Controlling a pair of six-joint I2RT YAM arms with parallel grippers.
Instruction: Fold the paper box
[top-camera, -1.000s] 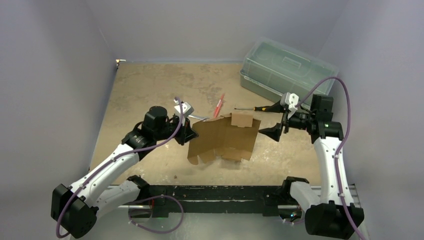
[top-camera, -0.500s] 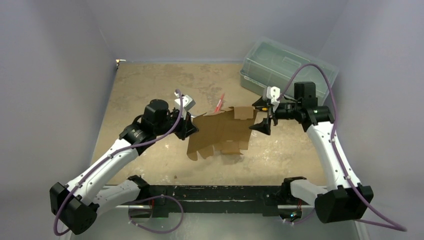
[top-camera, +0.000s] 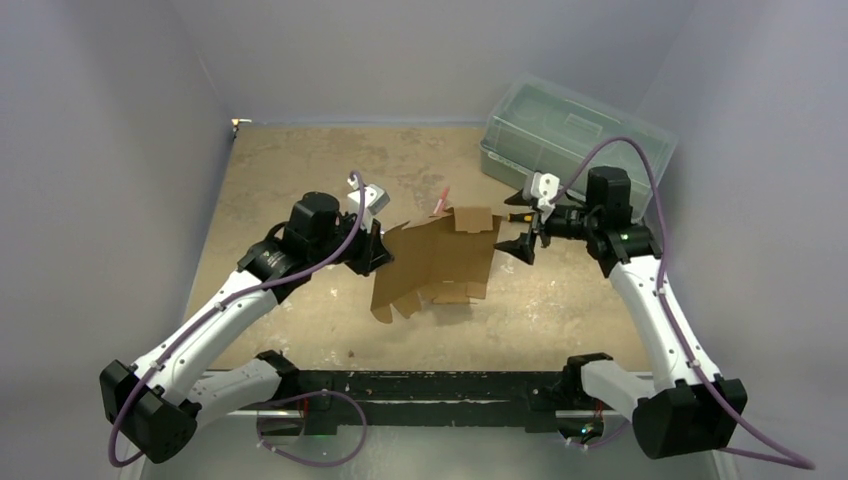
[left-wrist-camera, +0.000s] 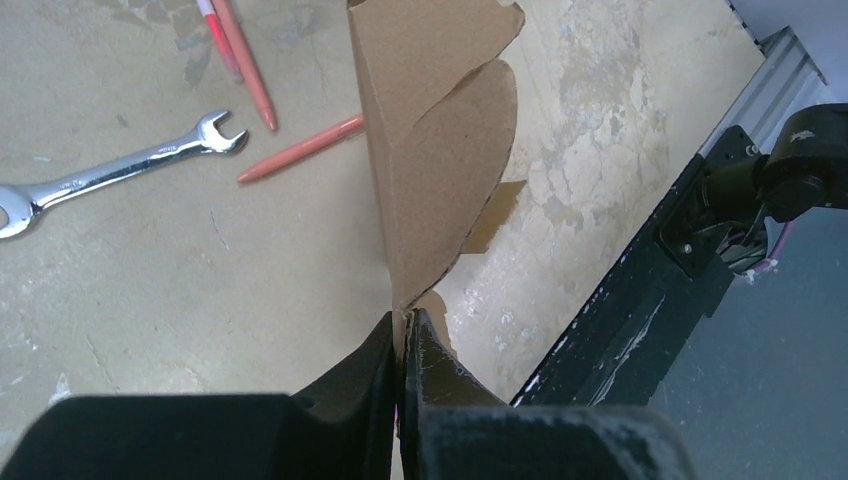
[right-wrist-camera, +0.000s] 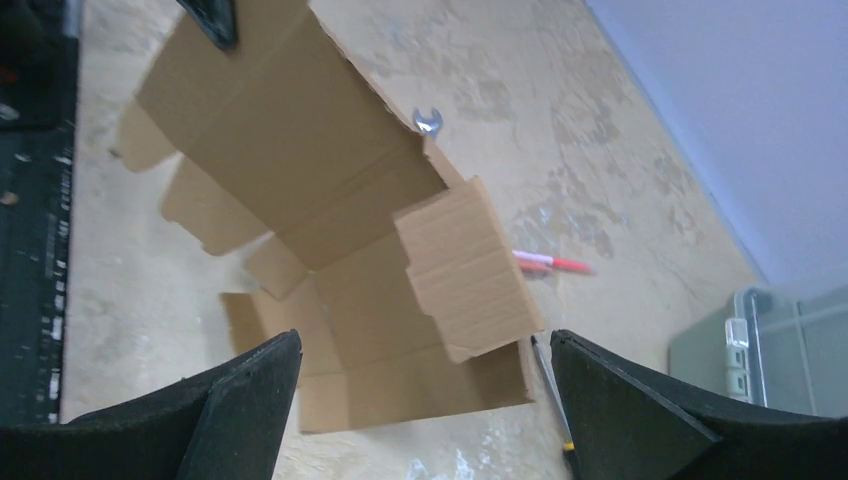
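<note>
The table (top-camera: 290, 180) has a worn, sand-coloured top. On its far right corner stands the plastic bin (top-camera: 570, 130), green-tinted and half transparent. The lid is on it, and I cannot tell what is inside.

The paper box (top-camera: 440, 262) is in the middle of the table, between the two arms. It is an open brown cardboard sheet, not a closed box. Its long axis goes from left to right across the table, from one gripper towards the other. The sheet is tilted, with the left end raised, and its shadow falls on the table under it. The small flaps on the near side point to the arm bases. A creased tab (top-camera: 476, 221) at the far right corner is folded inward over the sheet.

The left gripper (left-wrist-camera: 403, 332) has its fingers pressed together on the left edge of the paper box. In the left wrist view the sheet goes away from the fingers almost edge-on.

The right gripper (right-wrist-camera: 422, 345) is just beside the right edge of the sheet, near the tab. Its fingers are spread wide and they hold nothing.

A silver wrench (left-wrist-camera: 120, 170) lies flat on the table behind the sheet. A screwdriver (right-wrist-camera: 547, 370) lies near the right gripper, mostly hidden. Three red pens (left-wrist-camera: 300, 150) lie near the wrench.
</note>
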